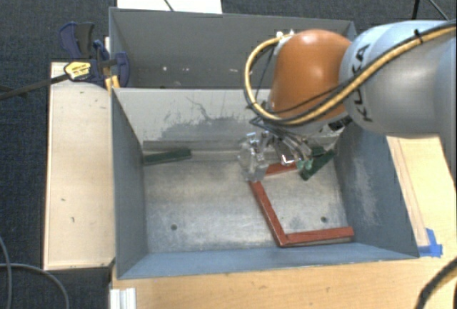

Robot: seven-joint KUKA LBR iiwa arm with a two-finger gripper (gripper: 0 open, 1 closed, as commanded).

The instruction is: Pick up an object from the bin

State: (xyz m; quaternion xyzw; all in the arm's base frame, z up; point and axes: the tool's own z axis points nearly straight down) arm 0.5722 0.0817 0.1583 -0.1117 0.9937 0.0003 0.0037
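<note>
My gripper hangs low in the middle of the bin, under the arm's orange dome, with its metal tip just above the upper end of a red L-shaped angle piece. That piece runs from the gripper down to the bin's front right. A small dark green thing lies just right of the gripper, partly hidden by the arm. The view does not show anything held.
A long tool with a dark green handle and a grey shaft lies along the back of the floor, left of the gripper. The arm and its cables cover the bin's back right.
</note>
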